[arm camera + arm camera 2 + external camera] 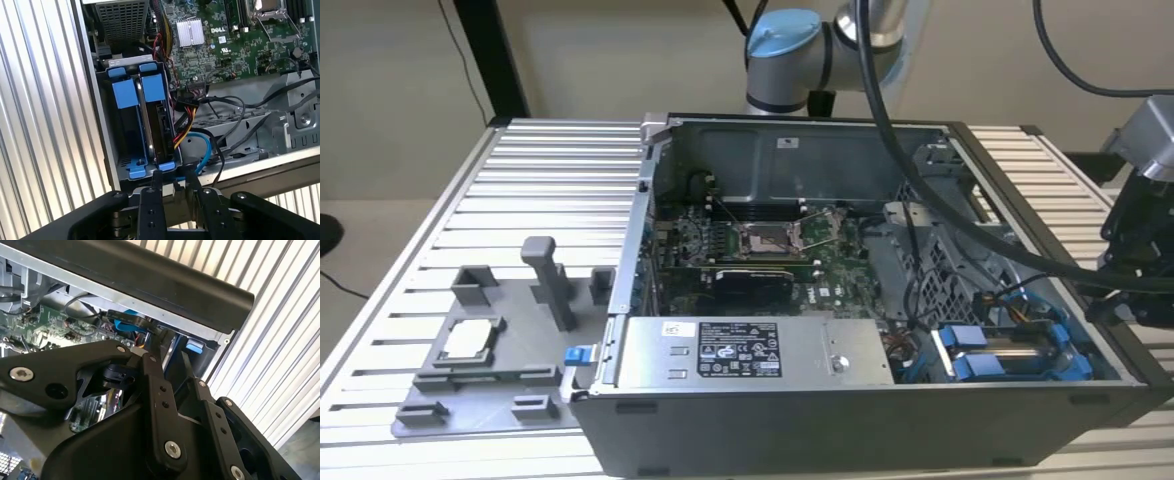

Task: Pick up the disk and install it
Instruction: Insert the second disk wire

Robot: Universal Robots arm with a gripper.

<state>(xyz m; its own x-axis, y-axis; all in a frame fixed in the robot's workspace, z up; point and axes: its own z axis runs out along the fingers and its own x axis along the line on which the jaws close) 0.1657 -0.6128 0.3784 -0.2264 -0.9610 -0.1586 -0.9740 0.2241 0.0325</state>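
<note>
The disk [152,87], in its bright blue carrier, sits slotted in the drive bay at the corner of the open computer case [854,440]. In the exterior view the disk [1007,352] lies at the case's near right, silver between blue clips. A second blue carrier [125,93] sits beside it. My gripper [174,179] hovers just off the bay's end, by the case wall, open with a narrow gap and nothing between its fingers. In the exterior view the gripper [1121,300] hangs at the case's right side. The second wrist view has the gripper [167,357] over the case's rim.
Loose cables [200,145] run beside the bay. A silver power supply box [754,350] and the motherboard [774,240] lie inside the case. On the exterior view's left, a grey fixture [520,385] holds a small chip tray [467,340] on the ribbed table [547,180].
</note>
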